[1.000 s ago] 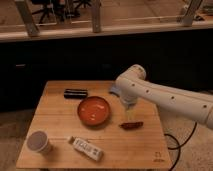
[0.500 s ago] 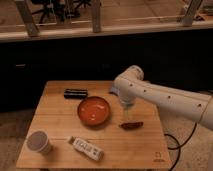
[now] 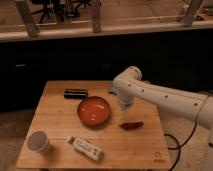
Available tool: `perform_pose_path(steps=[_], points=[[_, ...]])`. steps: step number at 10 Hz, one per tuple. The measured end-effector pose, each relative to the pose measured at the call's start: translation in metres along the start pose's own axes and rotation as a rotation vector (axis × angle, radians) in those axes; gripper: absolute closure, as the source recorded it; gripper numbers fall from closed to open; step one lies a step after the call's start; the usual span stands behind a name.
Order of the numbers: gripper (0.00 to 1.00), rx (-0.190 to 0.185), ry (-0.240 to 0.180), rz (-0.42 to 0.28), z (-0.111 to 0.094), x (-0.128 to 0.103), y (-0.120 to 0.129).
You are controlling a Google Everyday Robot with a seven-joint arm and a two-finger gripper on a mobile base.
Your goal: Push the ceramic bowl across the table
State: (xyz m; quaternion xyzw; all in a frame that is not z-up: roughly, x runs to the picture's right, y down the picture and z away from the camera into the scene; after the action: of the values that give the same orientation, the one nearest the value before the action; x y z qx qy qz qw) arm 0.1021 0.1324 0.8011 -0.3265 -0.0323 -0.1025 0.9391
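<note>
Half hidden, the claw point(image 3: 125, 105) hangs just beside the ceramic bowl point(image 3: 94, 110); clenched or released, cannot tell.

In the lower left, a small grey-white cup point(image 3: 39, 142), upright. Just right of it, a white oblong packet point(image 3: 86, 148) with dark print, lying flat and slanted. Left of centre, a flat black oblong thing point(image 3: 75, 93). Right of centre, a small dark red chili-shaped thing point(image 3: 132, 125), lying just below the gripper point(image 3: 125, 106). At the lower right, a black cable point(image 3: 173, 142). Across the top, pale pillars point(image 3: 27, 17) and, beyond them, dark chairs point(image 3: 47, 7)
</note>
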Motion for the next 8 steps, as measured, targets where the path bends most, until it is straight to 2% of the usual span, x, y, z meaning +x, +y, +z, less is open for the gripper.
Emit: perform_pose_path(steps=[2,5,8], points=[[0.70,-0.015,-0.013,-0.006,0.012,-0.002,0.001],[0.97,-0.022,-0.031,-0.020,0.017,-0.008,-0.002],[1.00,-0.044,-0.038,-0.063,0.035,-0.021,-0.007]])
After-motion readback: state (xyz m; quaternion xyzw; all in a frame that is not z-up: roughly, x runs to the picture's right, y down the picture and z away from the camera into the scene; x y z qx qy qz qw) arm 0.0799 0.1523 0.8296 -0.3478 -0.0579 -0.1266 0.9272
